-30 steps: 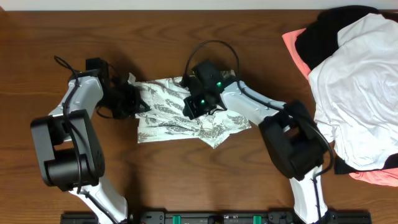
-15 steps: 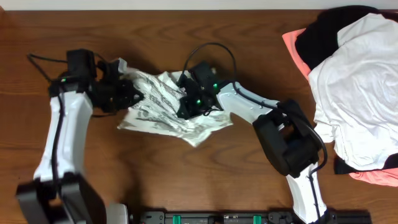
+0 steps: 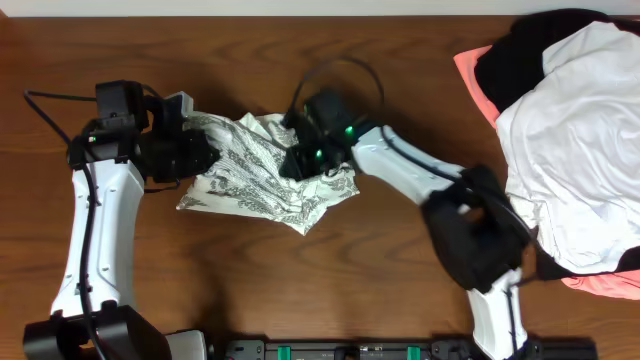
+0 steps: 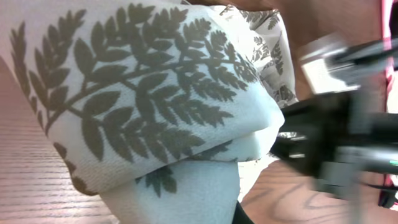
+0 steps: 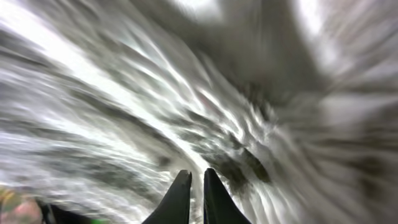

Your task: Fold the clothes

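Fern-print garment (image 3: 255, 180) crumpled on table (image 3: 300, 290) near far edge, left of centre. Thin, light, limp: likely best taken by corners. Left gripper (image 3: 203, 154) clamped on its edge; right gripper (image 3: 298, 165) jaws together, hold unclear.

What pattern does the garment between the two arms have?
The garment is white with grey-green fern leaves all over; the left wrist view shows it best.

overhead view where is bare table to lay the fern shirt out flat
Widest bare wood: the table in front of the fern-print garment, between the left arm and right arm. Also the far strip behind it. Crowded at right, under the clothes pile.
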`<state>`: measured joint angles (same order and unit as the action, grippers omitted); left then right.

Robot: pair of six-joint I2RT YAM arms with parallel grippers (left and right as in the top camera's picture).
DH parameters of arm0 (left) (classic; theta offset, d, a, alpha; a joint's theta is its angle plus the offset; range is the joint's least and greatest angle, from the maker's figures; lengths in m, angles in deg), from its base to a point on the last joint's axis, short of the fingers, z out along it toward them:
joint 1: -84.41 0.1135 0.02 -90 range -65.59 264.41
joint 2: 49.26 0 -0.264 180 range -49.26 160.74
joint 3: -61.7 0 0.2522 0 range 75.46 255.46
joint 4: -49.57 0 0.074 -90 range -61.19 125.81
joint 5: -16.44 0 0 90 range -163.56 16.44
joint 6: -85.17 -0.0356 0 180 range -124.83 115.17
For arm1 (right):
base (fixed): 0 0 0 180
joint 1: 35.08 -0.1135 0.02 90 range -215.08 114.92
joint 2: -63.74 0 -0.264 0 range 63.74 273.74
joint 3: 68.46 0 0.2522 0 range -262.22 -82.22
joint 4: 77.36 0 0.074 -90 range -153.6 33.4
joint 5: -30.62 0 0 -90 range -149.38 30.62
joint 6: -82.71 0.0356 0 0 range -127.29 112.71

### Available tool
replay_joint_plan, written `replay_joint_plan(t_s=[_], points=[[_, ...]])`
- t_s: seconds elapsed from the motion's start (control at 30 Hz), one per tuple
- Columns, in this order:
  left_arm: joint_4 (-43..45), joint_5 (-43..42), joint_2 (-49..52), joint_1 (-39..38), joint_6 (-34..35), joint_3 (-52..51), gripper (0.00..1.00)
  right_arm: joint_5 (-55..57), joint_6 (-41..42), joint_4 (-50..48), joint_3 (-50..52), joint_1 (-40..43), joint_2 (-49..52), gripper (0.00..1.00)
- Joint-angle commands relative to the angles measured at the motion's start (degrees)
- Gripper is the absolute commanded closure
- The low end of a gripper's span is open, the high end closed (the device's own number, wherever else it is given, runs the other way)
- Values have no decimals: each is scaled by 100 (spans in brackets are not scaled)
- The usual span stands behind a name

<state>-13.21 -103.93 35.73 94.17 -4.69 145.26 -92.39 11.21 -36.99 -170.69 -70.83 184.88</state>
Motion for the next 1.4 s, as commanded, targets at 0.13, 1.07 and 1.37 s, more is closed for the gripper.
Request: replay_joint_plan(t_s=[0.13,1.07,1.37], points=[[20,111,-118,46,-31,57,94,883,157,140,-227,468,-634,95],[22,111,-118,46,76,57,94,1613,-293,1172,527,584,490,99],[26,118,-118,46,79,57,94,1307,-267,2315,647,328,490,99]])
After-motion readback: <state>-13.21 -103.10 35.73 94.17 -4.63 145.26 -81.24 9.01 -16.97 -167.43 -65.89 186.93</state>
